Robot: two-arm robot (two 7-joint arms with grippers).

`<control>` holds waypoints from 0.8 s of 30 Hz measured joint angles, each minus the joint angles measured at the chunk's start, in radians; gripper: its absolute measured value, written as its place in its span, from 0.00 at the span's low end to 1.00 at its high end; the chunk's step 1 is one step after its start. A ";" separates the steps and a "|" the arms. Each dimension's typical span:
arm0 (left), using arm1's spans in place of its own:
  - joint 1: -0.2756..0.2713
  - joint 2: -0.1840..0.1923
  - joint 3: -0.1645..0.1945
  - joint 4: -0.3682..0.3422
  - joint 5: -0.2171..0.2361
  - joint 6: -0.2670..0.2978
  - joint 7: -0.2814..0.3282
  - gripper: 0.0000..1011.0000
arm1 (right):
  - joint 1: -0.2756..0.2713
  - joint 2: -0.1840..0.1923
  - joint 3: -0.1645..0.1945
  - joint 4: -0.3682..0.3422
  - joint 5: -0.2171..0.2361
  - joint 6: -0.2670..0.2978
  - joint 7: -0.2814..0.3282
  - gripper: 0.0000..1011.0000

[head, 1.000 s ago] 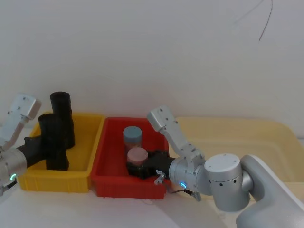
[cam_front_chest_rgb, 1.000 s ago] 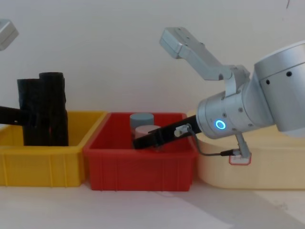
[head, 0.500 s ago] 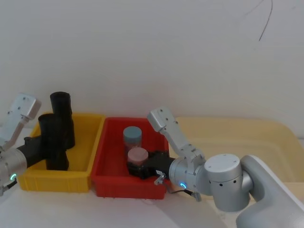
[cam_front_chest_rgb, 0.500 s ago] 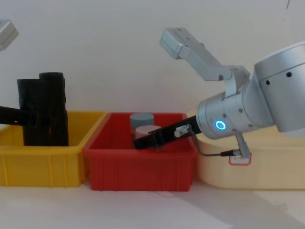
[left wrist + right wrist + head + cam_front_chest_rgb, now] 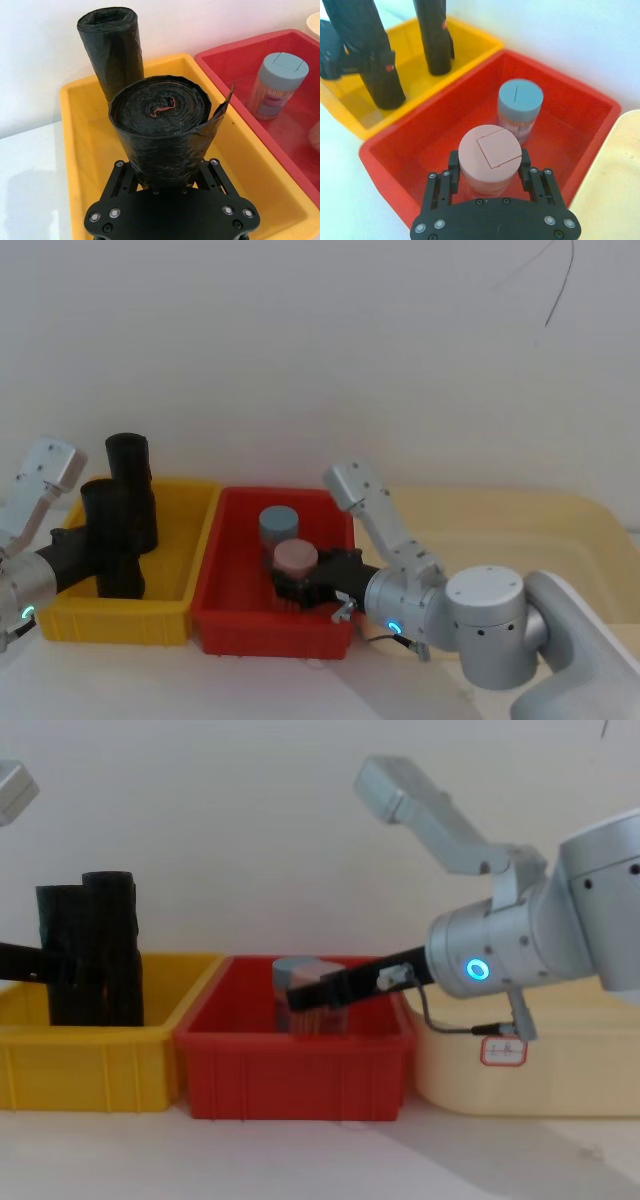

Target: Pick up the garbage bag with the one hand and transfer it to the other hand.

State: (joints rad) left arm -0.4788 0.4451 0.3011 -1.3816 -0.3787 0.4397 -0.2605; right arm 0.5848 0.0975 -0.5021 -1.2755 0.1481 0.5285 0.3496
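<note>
In the yellow bin (image 5: 120, 622) on the robot's left, the garbage bag (image 5: 116, 538) stands upright. The left gripper (image 5: 88, 546) reaches in level from the side, its fingers clamped on the roll at about mid-height. We judge this sideways hold leaves the roll's top free for a second grasp at the handover. A slimmer black roll (image 5: 129, 462) stands just behind, apart from the fingers. The bag's base looks to rest on the bin floor, so we judge the lift not yet begun.

In the red bin (image 5: 245, 628) alongside, the right gripper (image 5: 292, 586) is closed on a pink-lidded jar (image 5: 296, 557), with a blue-lidded jar (image 5: 278, 522) just behind it. That hand is occupied, so we judge it must release the jar before it can receive the bag.

Between views:
- **Left wrist view:** we see the roll's coiled layers, a loose flap at its edge, and a finger pressed to either side.
- **Right wrist view:** we see the fingers hugging the jar's two sides, and the bag's base low in the yellow bin.
- **Chest view:** this gives the side profile, with the bag rising well above the bin rim, but the bin walls hide every base there
</note>
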 joint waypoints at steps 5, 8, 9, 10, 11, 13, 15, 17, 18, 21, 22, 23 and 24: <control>0.000 0.000 0.000 0.000 0.000 0.000 0.000 0.43 | -0.029 0.008 0.032 -0.051 0.025 -0.026 -0.001 0.66; 0.000 0.000 0.000 0.000 0.000 0.000 0.000 0.43 | -0.046 0.010 0.053 -0.083 0.040 -0.041 -0.005 0.66; 0.000 0.000 0.000 0.000 0.000 0.000 0.000 0.43 | -0.051 0.011 0.059 -0.091 0.045 -0.047 -0.008 0.66; 0.000 0.000 0.000 0.000 0.000 0.000 0.000 0.43 | -0.056 0.011 0.064 -0.098 0.048 -0.052 -0.011 0.66; 0.000 0.000 0.000 0.000 0.000 0.000 0.000 0.43 | -0.061 0.012 0.071 -0.109 0.052 -0.057 -0.014 0.66; 0.000 0.000 0.000 0.000 0.000 0.000 0.000 0.43 | -0.074 0.012 0.088 -0.132 0.061 -0.073 -0.026 0.66; 0.000 0.000 0.000 0.000 0.000 0.000 0.000 0.43 | -0.085 0.012 0.100 -0.149 0.066 -0.083 -0.035 0.66; 0.000 0.000 0.000 0.000 0.000 0.000 0.000 0.43 | -0.096 0.013 0.114 -0.169 0.069 -0.099 -0.051 0.66; 0.000 0.000 0.000 0.000 0.000 0.000 0.000 0.43 | -0.100 0.014 0.118 -0.175 0.069 -0.103 -0.057 0.66; 0.000 0.000 0.000 0.000 0.000 0.000 0.000 0.43 | -0.119 0.016 0.140 -0.207 0.069 -0.127 -0.089 0.66; 0.000 0.000 0.000 0.000 0.000 0.000 0.000 0.43 | -0.122 0.016 0.144 -0.212 0.068 -0.131 -0.096 0.66; 0.000 0.000 0.000 0.000 0.000 0.000 0.000 0.43 | -0.127 0.017 0.148 -0.219 0.066 -0.136 -0.104 0.66; 0.000 0.000 0.000 0.000 0.000 0.000 0.000 0.43 | -0.130 0.018 0.152 -0.223 0.064 -0.140 -0.109 0.66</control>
State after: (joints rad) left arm -0.4787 0.4451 0.3011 -1.3817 -0.3786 0.4398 -0.2604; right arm 0.4553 0.1151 -0.3505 -1.4987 0.2120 0.3887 0.2407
